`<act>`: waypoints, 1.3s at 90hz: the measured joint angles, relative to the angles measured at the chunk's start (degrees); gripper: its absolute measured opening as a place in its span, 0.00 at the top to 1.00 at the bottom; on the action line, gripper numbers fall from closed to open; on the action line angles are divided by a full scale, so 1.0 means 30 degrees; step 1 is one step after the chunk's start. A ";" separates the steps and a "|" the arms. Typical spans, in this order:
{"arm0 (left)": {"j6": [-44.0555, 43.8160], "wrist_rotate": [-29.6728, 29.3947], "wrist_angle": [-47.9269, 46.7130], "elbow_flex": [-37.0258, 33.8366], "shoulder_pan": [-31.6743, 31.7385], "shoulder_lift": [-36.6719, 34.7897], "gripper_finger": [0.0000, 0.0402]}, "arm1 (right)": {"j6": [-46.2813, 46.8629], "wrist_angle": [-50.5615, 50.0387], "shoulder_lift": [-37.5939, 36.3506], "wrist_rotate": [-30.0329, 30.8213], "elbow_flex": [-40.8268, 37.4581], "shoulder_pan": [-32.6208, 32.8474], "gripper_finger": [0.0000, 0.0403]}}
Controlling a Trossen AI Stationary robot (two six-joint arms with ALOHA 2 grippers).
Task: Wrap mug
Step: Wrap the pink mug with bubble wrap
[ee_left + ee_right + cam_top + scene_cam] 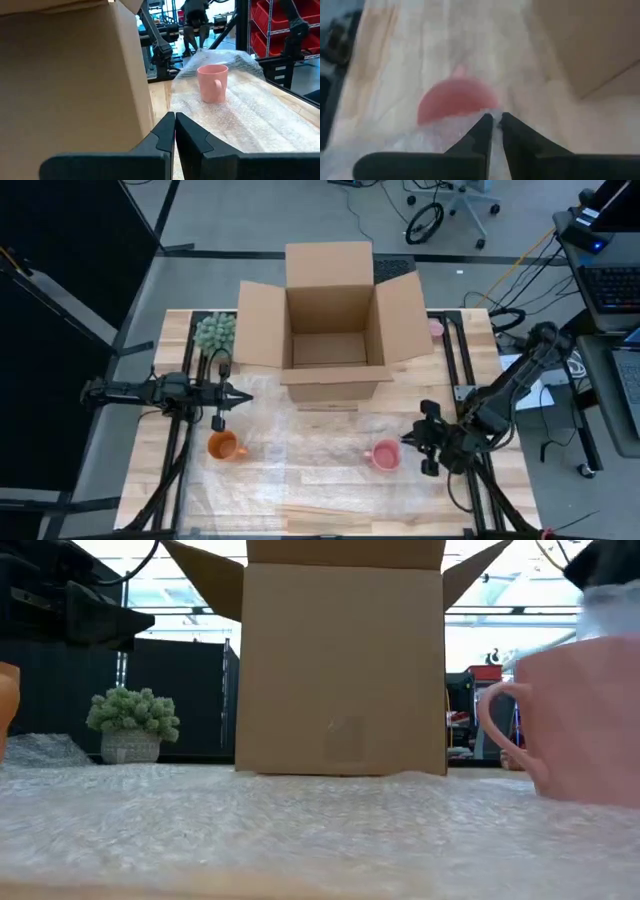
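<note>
Two mugs upright on bubble wrap (300, 475) over the tabletop (178, 330): pink mug (385, 456) just beside right gripper (410, 442), fingers (480, 135) clamped on the wrap's edge; orange mug (224, 446) near left gripper (243, 395), clenched empty. Looks rigid, slick, breakable; wrap light, limp, best held by an edge.

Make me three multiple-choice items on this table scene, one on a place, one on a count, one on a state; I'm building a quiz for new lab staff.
1. Where is the plant?
A. Inside the box
B. At the table's back left corner, beside the box
C. On the bubble wrap

2. How many mugs are on the table?
A. One
B. Two
C. Three

3. The box is:
A. Open
B. Taped shut
C. Flattened

Answers:
1 B: the plant stands left of the box.
2 B: an orange mug and a pink mug show.
3 A: its flaps spread outward.
</note>
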 joint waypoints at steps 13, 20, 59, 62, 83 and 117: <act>0.0000 0.0000 -0.0003 -0.0004 0.0003 0.0002 1.00 | -0.1090 0.2379 0.1302 -0.0150 -0.0443 -0.0982 0.81; 0.0000 0.0000 0.0000 0.0003 -0.0003 0.0006 1.00 | -0.1376 0.2855 0.2171 -0.0263 -0.0494 -0.1323 0.76; 0.0000 0.0000 -0.0007 -0.0004 -0.0004 0.0007 1.00 | -0.7786 1.2496 0.6829 -0.0885 -0.0517 -0.3204 0.59; 0.0000 0.0000 -0.0007 -0.0004 -0.0001 0.0000 1.00 | -0.8349 1.3240 0.7076 -0.1362 -0.0517 -0.3472 0.59; 0.0000 -0.0004 -0.0007 0.0000 -0.0001 0.0002 1.00 | -1.1053 1.5281 0.7706 -0.4090 -0.0397 -0.5451 0.59; 0.0000 0.0000 -0.0007 -0.0004 0.0002 0.0006 1.00 | -0.8870 -0.1242 0.3066 -0.4283 0.7084 -0.4773 0.59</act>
